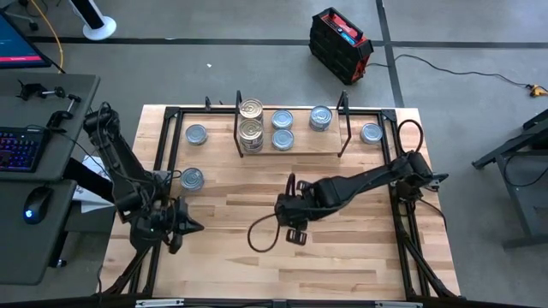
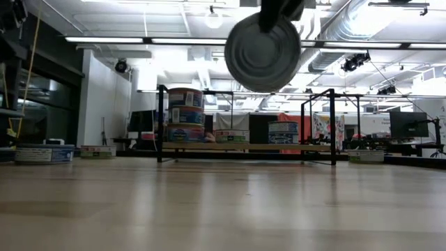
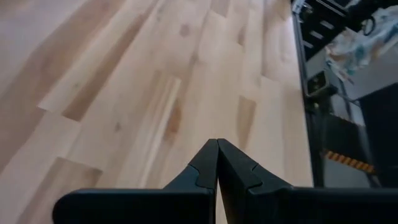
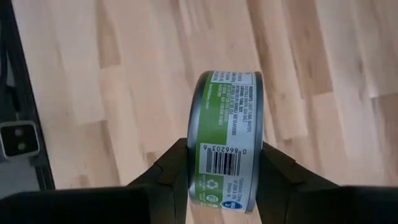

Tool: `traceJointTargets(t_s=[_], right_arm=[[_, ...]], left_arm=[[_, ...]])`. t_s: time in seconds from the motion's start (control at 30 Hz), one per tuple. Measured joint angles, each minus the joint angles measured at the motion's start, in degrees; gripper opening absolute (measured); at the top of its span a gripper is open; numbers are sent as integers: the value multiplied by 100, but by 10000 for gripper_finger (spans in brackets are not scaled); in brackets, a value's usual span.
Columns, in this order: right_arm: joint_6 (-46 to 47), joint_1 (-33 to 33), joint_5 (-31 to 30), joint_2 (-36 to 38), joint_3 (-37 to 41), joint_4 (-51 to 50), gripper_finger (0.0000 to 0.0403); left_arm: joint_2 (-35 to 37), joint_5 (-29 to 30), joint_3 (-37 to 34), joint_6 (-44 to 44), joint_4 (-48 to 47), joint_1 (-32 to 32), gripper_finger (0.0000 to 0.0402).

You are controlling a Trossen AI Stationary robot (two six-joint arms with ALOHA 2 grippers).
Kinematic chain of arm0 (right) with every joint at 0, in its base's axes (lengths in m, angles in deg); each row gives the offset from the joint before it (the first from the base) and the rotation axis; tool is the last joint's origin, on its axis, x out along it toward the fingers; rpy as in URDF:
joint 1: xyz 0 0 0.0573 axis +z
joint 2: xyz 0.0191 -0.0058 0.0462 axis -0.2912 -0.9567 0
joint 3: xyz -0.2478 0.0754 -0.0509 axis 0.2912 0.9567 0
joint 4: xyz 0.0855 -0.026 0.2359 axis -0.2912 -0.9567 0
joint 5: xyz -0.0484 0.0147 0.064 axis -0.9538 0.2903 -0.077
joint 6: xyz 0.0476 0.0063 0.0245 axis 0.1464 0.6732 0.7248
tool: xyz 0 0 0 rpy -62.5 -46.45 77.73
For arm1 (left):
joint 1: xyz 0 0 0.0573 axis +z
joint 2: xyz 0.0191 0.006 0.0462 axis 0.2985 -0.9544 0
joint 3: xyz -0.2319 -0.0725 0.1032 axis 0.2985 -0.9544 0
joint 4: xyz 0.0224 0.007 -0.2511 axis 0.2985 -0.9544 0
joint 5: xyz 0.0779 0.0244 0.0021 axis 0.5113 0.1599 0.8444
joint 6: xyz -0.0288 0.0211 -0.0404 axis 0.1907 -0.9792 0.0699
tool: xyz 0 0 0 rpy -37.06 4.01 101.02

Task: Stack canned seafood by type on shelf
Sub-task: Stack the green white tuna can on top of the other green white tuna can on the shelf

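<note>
Green-labelled tin (image 4: 225,146) clenched in right claw (image 4: 225,180) above table (image 1: 342,248), left claw (image 3: 217,168) closed, shelf (image 1: 291,145) beyond

I work on a big light wooden table (image 1: 342,257) made of long planks. Past the far edge of that table, a black and red box (image 1: 340,44) sits on the grey floor (image 1: 462,103), and a thin black cable (image 1: 445,67) runs from the box across the floor. Beside the table, on the side of my left arm, stands a dark grey desk (image 1: 34,171). On it lie a keyboard with purple lights (image 1: 19,147) and a black computer mouse (image 1: 34,205).
</note>
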Motion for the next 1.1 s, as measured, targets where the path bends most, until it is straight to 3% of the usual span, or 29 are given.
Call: traceJointTargets(t_s=[0.33, 0.43, 0.57, 0.7, 0.8, 0.9, 1.0, 1.1], right_arm=[[-442, -512, 71, 39, 216, 149, 112], [-402, -555, 350, 278, 990, 373, 112], [62, -564, 820, 896, 2370, 1453, 112], [387, -568, 709, 1606, 3449, 2456, 112], [184, -724, 332, 2056, 3958, 2915, 112], [-503, -1118, 200, 2357, 4188, 3539, 112], [-1556, -1633, 199, 2468, 4127, 4101, 112], [-2850, -2191, 166, 2452, 3918, 4503, 112]], left_arm=[[1, 4, 0, 521, -74, -374, 0], [-4, 4, 0, 705, -207, -374, 0], [-7, 203, 0, 910, -289, -372, 0], [-7, 723, 0, 865, -297, -217, 0], [-7, 1260, 0, 665, -292, 189, 0], [-5, 1375, 0, 430, -280, 982, 0], [-4, 1019, 0, 396, -50, 2036, 0], [-7, 227, 0, -14, 461, 3061, 0]])
